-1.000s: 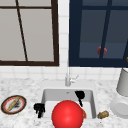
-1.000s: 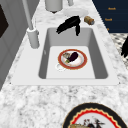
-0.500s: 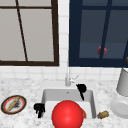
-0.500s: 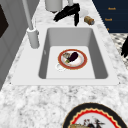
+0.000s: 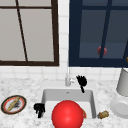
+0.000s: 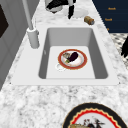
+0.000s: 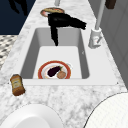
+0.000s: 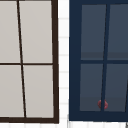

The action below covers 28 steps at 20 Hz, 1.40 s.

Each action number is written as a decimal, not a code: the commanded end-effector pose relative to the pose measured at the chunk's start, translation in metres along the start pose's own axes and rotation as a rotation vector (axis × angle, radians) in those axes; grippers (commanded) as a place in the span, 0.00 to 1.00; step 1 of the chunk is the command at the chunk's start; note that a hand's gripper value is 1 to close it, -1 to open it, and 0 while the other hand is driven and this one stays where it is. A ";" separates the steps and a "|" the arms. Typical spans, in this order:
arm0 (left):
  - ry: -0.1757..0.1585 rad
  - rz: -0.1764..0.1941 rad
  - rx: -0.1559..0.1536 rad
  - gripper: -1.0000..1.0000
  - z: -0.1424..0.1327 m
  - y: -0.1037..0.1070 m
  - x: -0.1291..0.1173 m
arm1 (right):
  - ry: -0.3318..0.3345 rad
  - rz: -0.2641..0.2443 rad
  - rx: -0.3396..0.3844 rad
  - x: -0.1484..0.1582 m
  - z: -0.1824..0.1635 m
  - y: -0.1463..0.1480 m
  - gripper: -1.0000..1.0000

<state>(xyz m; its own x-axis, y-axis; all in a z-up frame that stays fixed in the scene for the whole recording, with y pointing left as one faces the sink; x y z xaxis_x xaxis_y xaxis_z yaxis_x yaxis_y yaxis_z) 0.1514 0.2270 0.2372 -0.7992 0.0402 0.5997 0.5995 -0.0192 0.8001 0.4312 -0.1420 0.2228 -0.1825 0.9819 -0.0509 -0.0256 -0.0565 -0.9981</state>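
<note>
The right hand [image 5: 81, 81] is seen just right of centre in the front view, above the back rim of the sink [image 5: 93, 100] and close beside the tap [image 5: 67, 78]. Its fingers are held straight, one pointing down toward the basin, and nothing is gripped. In the right side view the same hand [image 7: 62, 21] is spread across the upper middle of the frame, over the far end of the basin, with one long finger hanging down.

The left hand [image 5: 39, 108] is seen at the lower left of the front view, at the sink's left front corner; whether its fingers are spread or curled cannot be told.

The sink is a smooth white rectangular basin set in a mottled grey marble worktop [image 5: 25, 85]. On its floor, at the centre of the left side view, a round red-rimmed plate [image 6: 72, 59] is laid, with a dark glossy aubergine-like piece on it. A large smooth red ball [image 5: 67, 114] is shown at the lower centre of the front view, before the basin.

A small brown bottle [image 5: 103, 114] is laid on its side on the worktop just right of the sink. A round patterned plate [image 5: 13, 104] is set at the lower left.
</note>
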 end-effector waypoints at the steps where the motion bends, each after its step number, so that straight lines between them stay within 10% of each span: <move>1: 0.000 0.000 0.000 0.50 0.000 0.000 0.000 | -0.015 0.005 -0.084 -0.004 -0.006 -0.019 0.00; 16: 0.000 0.000 0.000 0.50 0.000 0.000 0.000 | -0.089 -0.011 0.049 -0.015 -0.094 0.002 0.00; 28: 0.000 0.000 0.000 0.50 0.000 0.000 0.000 | -0.066 -0.072 0.347 -0.020 -0.148 0.006 0.00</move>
<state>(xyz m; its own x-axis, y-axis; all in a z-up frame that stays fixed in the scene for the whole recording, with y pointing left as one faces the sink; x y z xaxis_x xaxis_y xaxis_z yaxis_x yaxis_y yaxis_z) 0.1514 0.2270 0.2372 -0.7992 0.0402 0.5997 0.5995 -0.0192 0.8001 0.5684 -0.1375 0.2119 -0.2314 0.9728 0.0104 -0.2829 -0.0570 -0.9575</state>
